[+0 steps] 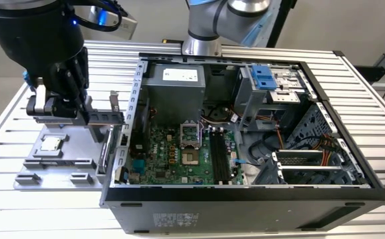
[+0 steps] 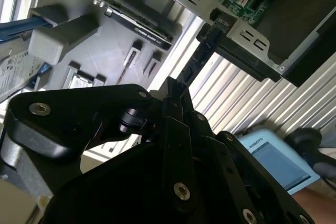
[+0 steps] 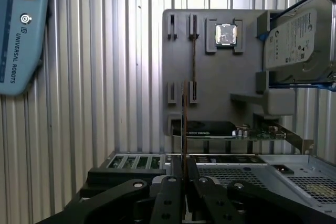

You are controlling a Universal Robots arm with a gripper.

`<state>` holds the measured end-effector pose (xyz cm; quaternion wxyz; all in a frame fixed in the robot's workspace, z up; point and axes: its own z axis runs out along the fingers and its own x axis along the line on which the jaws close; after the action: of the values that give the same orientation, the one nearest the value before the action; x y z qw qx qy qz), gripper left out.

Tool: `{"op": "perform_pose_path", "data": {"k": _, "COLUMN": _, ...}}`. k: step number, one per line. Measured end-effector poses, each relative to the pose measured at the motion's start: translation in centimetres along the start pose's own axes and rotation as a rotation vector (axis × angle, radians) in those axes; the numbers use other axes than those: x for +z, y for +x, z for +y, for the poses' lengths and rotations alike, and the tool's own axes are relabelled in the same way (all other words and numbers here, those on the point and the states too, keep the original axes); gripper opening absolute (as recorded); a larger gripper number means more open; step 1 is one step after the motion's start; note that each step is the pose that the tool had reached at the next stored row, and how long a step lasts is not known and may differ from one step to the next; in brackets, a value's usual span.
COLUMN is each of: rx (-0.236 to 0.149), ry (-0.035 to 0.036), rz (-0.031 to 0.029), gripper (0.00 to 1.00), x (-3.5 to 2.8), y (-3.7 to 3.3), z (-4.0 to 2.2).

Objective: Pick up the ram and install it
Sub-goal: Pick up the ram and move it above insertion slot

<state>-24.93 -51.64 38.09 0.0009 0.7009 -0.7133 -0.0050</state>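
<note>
- Your gripper (image 1: 79, 115) hangs just outside the computer case (image 1: 245, 204), off its wall on the exterior view's left. The jaws are clamped on the ram (image 1: 107, 117).
- In the first wrist view the ram (image 3: 184, 124) shows edge-on, a thin dark line running out from the gripper (image 3: 184, 174). The jaws are pressed against its flat faces.
- The ram looks lifted clear of the gray tray (image 1: 66, 160) that lies beside the case, and it touches nothing but the jaws.
- The memory slots (image 1: 217, 157) sit on the board inside the case. From the ram they lie toward the exterior view's right, with the case wall standing between.
- The slots run alongside that wall, while the ram's long axis appears to point at it. By my reading the stick lies roughly crosswise to the slots, and that mismatch is what installation turns on.
- What looks like a second thin stick (image 3: 193, 59) stands in the tray's holders, apart from the one you hold.
</note>
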Motion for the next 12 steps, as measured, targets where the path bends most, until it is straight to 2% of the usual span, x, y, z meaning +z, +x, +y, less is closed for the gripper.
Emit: {"op": "perform_pose_path", "data": {"k": 12, "rx": 0.0, "ry": 0.0, "rz": 0.0001, "gripper": 0.0, "x": -0.01, "y": -0.2, "z": -0.7}}
